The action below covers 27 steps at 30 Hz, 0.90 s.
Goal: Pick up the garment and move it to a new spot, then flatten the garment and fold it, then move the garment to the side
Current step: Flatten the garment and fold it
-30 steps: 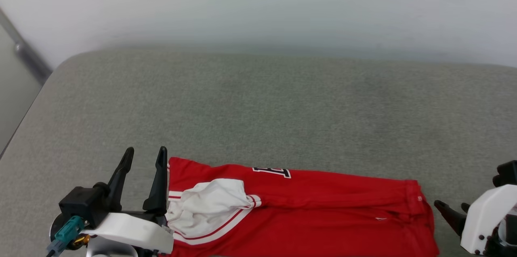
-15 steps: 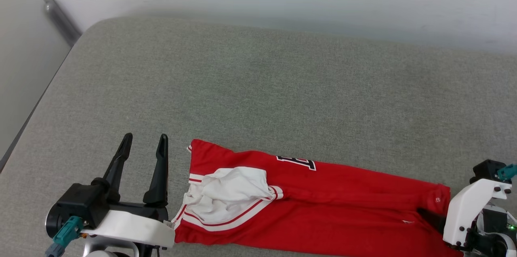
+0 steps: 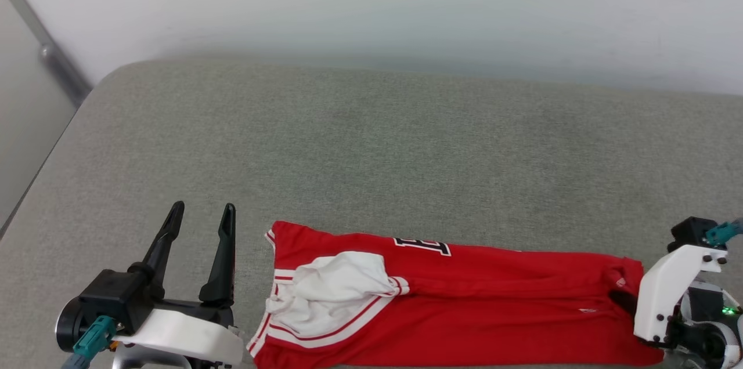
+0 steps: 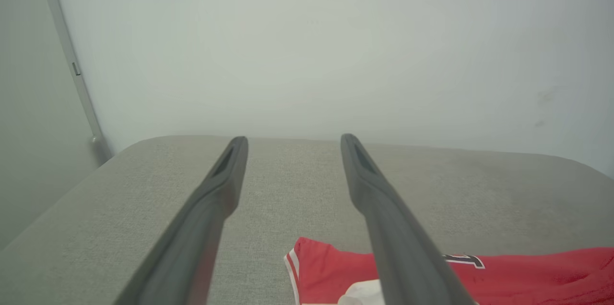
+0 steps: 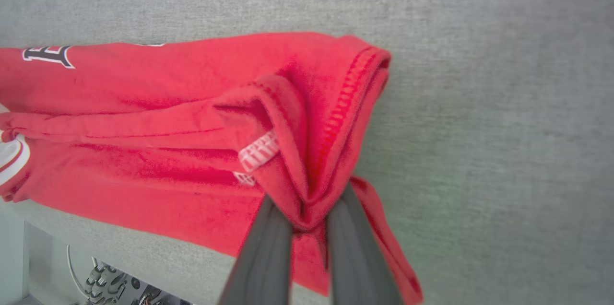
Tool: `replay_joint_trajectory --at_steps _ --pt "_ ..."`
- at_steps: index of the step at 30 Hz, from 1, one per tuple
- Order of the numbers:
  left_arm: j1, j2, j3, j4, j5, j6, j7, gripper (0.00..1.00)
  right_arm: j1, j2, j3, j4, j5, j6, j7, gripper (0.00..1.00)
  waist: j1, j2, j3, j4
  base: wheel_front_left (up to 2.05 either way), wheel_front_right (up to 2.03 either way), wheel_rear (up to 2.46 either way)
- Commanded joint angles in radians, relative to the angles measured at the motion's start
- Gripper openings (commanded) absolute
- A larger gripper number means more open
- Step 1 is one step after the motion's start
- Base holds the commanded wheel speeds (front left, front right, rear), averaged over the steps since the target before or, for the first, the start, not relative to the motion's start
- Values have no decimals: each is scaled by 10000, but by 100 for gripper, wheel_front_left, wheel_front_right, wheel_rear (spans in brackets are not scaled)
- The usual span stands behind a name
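On grey padded surface (image 3: 371, 148), red garment (image 3: 464, 305) lies folded lengthwise. Right gripper (image 5: 309, 209) pinches bunched hem end. Left gripper (image 3: 203, 209) fingers spread wide, just beside sleeve end.

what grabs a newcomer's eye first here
The bright red jersey lies stretched along the near edge of the grey padded surface, a white sleeve bunched at its left end. The right gripper pinches a gathered fold at its right end, while the left gripper stands open beside the sleeve end.
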Motion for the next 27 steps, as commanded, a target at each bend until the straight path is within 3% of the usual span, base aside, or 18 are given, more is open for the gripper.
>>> replay_joint_trajectory --at_steps 1,10,15,20,24,27 --pt "102 46 6 -46 51 47 18 100 -126 -124 -153 40 -61 -8 -4 0 -1 -1 -105 -221 0 0 0" --pt "-24 99 -138 -132 124 38 157 100 -235 -358 -2298 6 -899 -8 397 0 -1 -1 -128 -855 0 0 0" --pt "-23 40 -214 -86 115 41 164 100 -342 379 -3573 -365 -959 -6 1273 0 -1 -1 -185 -1065 0 0 0" --pt "-19 44 -275 -59 100 16 196 100 -645 1591 -4167 -987 838 -6 2985 0 -1 -1 -250 -1130 0 0 0" --pt "-107 3 -405 -25 100 -49 252 100 -522 1797 -3724 -834 2827 -6 4015 0 -1 -1 -301 -1005 0 0 0" --pt "-211 -45 -537 25 116 -137 322 100 -473 1775 -3035 -204 4437 -6 3951 0 -1 -1 -344 -825 0 0 0"
